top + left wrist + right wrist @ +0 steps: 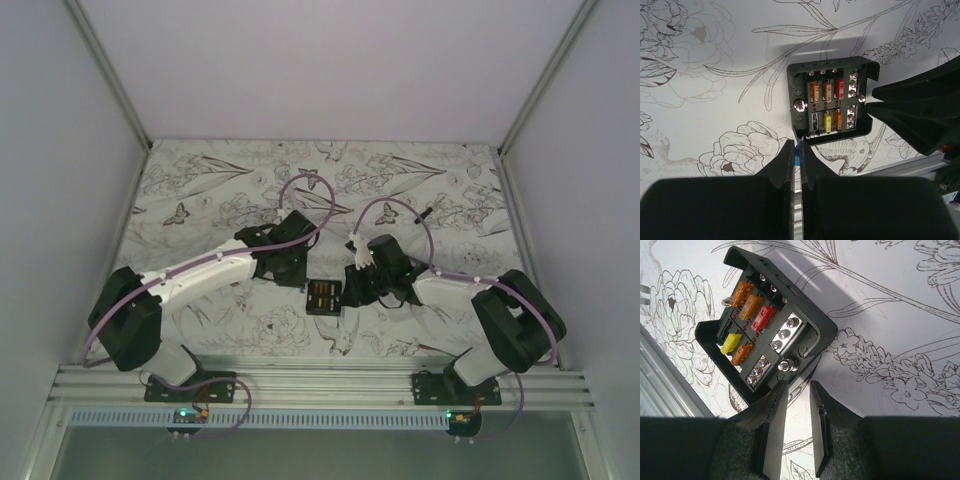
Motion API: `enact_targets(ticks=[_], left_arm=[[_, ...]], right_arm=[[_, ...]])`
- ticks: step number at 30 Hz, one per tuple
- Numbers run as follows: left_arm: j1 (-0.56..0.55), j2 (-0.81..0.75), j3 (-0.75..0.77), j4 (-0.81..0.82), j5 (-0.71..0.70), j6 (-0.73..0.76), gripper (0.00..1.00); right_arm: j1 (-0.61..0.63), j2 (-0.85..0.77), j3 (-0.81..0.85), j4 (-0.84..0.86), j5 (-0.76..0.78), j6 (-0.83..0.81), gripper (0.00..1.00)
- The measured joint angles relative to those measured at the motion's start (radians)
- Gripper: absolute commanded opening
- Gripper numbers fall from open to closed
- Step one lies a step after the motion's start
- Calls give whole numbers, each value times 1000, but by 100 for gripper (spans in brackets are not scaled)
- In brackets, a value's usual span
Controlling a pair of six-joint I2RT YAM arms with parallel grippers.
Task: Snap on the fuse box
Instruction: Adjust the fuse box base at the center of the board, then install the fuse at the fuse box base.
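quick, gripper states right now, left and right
left gripper: shut, tips at the fuse box corner, holding a small blue fuse
right gripper: open, jaws apart at the box's edge, holding nothing visible

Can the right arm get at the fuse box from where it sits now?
Probably yes. The right gripper has its jaws apart right at the near wall of the fuse box, nothing between; the left gripper, shut, sits at another corner, clear of it.
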Motion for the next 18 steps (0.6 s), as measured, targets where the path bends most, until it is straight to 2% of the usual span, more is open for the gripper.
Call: enact_targets(ticks=[8,11,13,15,18], left_arm=[[-42,63,40,-16,-18,-16,0],[-51,85,57,-23,-23,-18,0],[-58,101,73,-28,-26,-18,0],[-65,119,87,-36,-29,-19,0],[-79,140,100,-50,-43,-27,0]], right_arm=[[8,-7,-8,5,-17,0,31],[10,-40,-16,-5,20,-1,35],[11,-81,-24,-19,77,-3,41],[12,-121,-30,-29,135,-3,53],[11,-174,-39,-38,231,-2,67]])
